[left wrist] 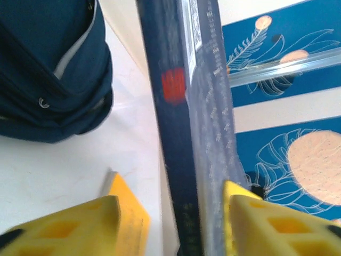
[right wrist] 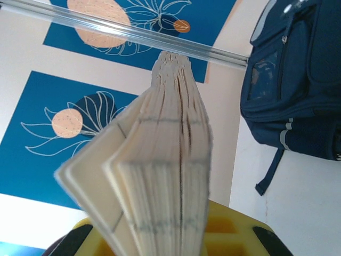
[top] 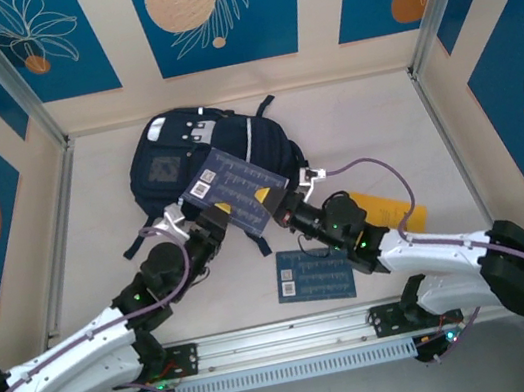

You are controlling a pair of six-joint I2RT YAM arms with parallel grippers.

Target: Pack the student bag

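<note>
The student bag (top: 196, 157) is lying flat on the table (top: 383, 134), front pockets up, with both grippers at its near edge. Just over that edge a dark blue book (top: 237, 192) is being held tilted. Its page side is being clamped by the right gripper (right wrist: 160, 226), at the bag's near right. The left gripper (left wrist: 170, 213), at the bag's near left, is standing with jaws parted around the spine, one pad clear of it. A second blue book (top: 315, 275) and a yellow booklet (top: 381, 205) are lying nearer than the bag.

The bag is being judged soft, slumping and light while unfilled, its fabric likely to fold shut. Hold is best taken at the stiffer zip edge or top handle, propping the mouth for the rigid book. Whether the main zip is open cannot be told.
</note>
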